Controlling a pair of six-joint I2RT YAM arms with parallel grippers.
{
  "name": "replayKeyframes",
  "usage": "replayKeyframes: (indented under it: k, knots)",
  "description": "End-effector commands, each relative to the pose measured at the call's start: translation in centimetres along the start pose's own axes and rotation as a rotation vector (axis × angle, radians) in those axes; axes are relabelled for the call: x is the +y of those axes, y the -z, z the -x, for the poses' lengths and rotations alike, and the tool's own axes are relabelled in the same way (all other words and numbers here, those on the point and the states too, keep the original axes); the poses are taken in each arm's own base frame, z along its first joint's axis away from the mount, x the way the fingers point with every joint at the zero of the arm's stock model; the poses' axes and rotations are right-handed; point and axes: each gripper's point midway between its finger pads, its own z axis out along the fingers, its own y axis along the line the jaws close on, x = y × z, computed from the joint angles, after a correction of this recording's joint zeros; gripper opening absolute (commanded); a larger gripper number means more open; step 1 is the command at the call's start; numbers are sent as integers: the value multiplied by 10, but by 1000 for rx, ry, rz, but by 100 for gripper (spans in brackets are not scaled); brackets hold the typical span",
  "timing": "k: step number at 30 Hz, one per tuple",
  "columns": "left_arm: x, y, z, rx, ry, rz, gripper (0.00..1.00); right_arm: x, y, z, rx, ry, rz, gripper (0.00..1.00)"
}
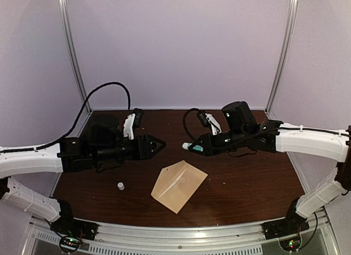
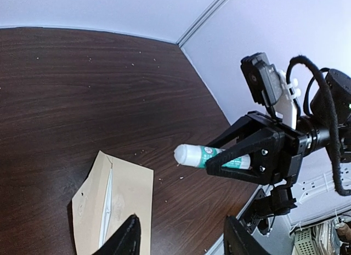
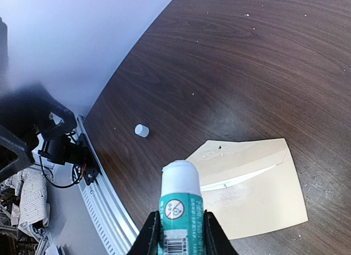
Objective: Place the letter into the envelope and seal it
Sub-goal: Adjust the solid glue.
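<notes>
The tan envelope (image 1: 178, 185) lies flat on the dark table, its flap open, spread away from the body. A thin whitish strip (image 3: 241, 180) shows along the flap's edge. I cannot tell if that strip is the letter, which is otherwise hidden. My right gripper (image 3: 179, 233) is shut on a green-and-white glue stick (image 3: 180, 183) and holds it in the air above the table, white end pointing left toward the left arm. My left gripper (image 2: 184, 238) hovers just left of that stick (image 2: 192, 155), jaws apart and nothing between them. The envelope (image 2: 118, 200) lies below it.
A small white cap (image 1: 120, 185) lies on the table left of the envelope, near the front edge. Pale walls close the table (image 1: 247, 178) at the back and sides. A metal rail (image 1: 192, 236) runs along the near edge by the arm bases.
</notes>
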Motion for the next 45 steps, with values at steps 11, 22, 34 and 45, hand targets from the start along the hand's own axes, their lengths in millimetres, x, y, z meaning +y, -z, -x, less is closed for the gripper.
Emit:
replayKeyframes:
  k: [11,22,34,45]
  knots:
    - [-103,31,45,-68,56,-444,68,106,82,40,-409,129,392,0]
    - [-133,30,44,-27,37,-587,75,138,77,32,-396,188,459,0]
    - [-132,29,39,-3,71,-600,50,146,71,27,-370,220,456,0]
    - [-131,29,35,1,99,-613,34,150,67,21,-344,237,454,0]
